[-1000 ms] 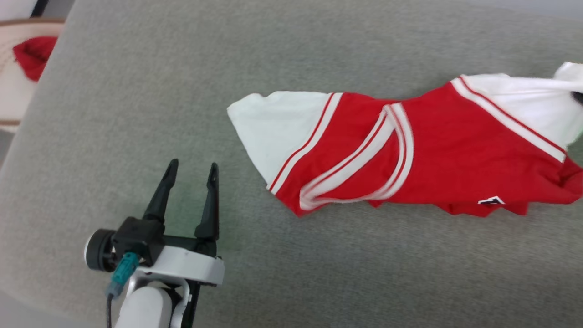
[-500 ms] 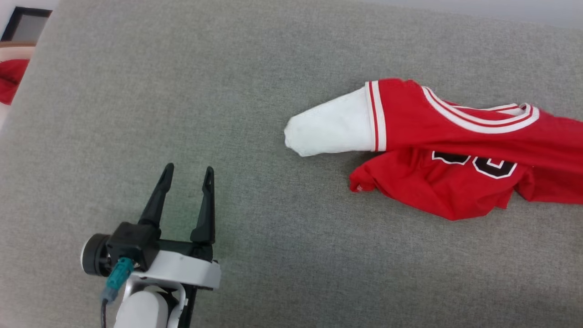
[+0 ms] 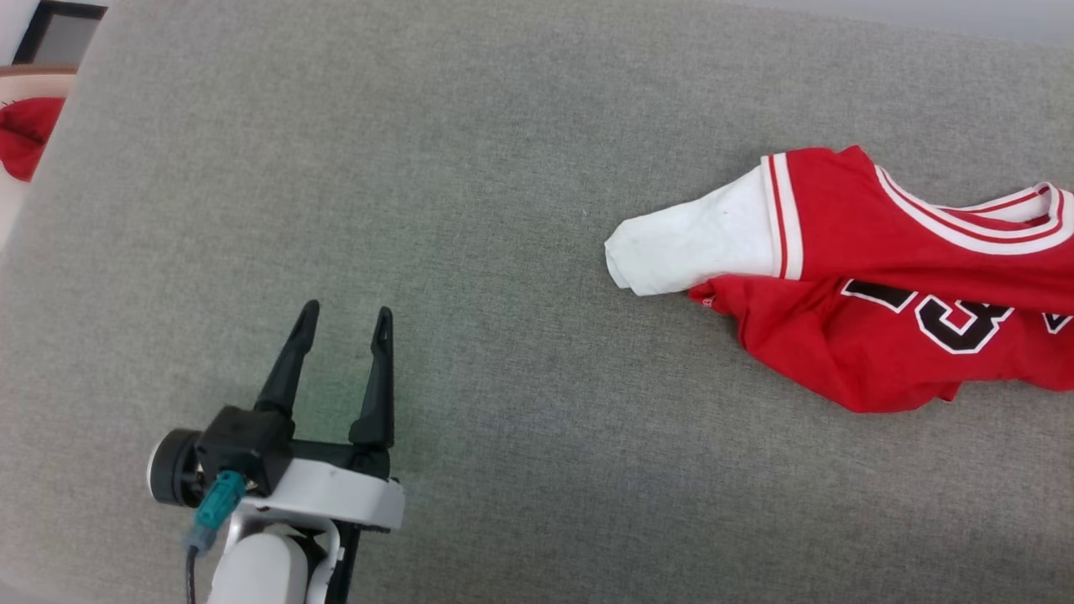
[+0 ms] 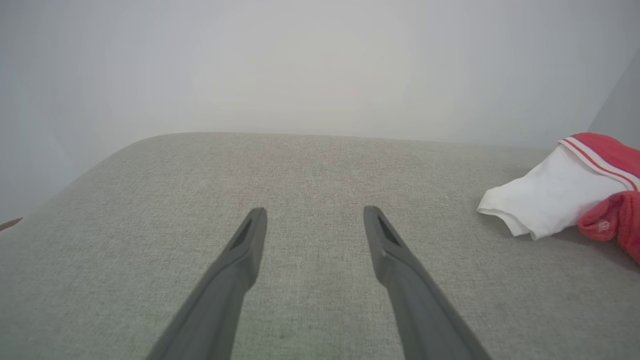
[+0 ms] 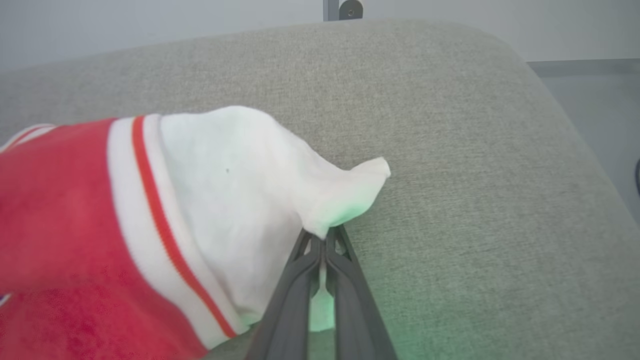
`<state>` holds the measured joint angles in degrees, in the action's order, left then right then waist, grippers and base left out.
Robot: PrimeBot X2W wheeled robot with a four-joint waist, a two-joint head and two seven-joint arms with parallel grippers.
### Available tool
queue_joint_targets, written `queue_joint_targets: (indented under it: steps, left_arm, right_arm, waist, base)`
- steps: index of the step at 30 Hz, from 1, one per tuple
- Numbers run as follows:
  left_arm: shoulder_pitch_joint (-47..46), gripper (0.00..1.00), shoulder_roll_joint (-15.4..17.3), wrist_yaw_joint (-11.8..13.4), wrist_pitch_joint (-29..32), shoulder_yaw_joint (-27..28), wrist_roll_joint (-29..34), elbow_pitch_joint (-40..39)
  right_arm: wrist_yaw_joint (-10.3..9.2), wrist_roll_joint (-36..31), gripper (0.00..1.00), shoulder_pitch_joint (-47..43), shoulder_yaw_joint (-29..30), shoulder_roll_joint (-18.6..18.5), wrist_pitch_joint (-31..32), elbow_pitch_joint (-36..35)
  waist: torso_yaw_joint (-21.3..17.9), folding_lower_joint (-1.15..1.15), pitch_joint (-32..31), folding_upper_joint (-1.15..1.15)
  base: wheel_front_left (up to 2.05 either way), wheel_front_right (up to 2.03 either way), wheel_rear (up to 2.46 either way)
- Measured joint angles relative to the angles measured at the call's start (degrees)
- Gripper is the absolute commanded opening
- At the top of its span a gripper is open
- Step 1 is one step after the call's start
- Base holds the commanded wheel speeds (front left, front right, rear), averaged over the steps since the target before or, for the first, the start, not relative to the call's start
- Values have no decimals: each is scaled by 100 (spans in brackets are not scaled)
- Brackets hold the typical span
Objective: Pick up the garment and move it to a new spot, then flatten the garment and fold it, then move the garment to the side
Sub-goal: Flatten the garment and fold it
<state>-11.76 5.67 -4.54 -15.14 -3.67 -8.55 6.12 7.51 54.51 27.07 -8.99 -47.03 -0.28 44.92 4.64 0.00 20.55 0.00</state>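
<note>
Nearest, the left gripper [image 3: 347, 312] is hovering over the grey woven cushion [image 3: 503, 151], its dark fingers spread and empty. Farther right, the rumpled red jersey shirt with white sleeves [image 3: 881, 277] is lying bunched on that cushion, with the right gripper [image 5: 322, 237] pinching a sleeve edge (jaws tight on cloth). The moving step seems to be running; next it is likely calling for a release, then spreading the shirt flat.

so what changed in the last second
The garment slid toward the head view's right and rolled over, so black numerals now show; the right gripper is shut on its white sleeve. The left gripper stayed open and in place over the grey cushion.
</note>
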Motion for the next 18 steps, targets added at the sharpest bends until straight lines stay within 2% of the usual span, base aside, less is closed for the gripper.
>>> queue_joint_targets:
  steps: [2,3,4,5,9,13,18]
  left_arm:
    - [-6,100,-2,-5,0,16,0,23]
    - [-7,100,-2,-8,0,19,1,44]
    - [-8,100,-2,-13,0,21,1,66]
    - [-9,100,3,-34,0,24,2,87]
    - [-49,100,151,-85,0,43,58,162]
    - [-78,100,307,-103,0,130,47,181]
    - [-92,100,502,-162,105,157,-116,121]
  right_arm:
    - [1,-237,0,86,-19,196,27,91]
    - [1,-330,17,132,22,235,3,132]
    - [1,-438,47,187,59,256,-55,157]
    - [1,-533,100,228,119,287,-118,169]
    - [1,-818,100,247,313,426,-403,125]
    - [0,-1035,100,68,552,453,-659,-207]
    - [1,-1125,100,-437,543,717,-730,-1505]
  waist:
    - [-5,0,-9,0]
    - [-11,0,-16,0]
    - [-18,0,-27,0]
    - [-27,0,-43,0]
    - [-82,0,-131,0]
    - [-170,0,-256,0]
    - [-340,0,-408,0]
  base:
    - [0,0,0]
    - [0,0,0]
    - [0,0,0]
    - [0,0,0]
    - [0,0,0]
    - [0,0,0]
    - [0,0,0]
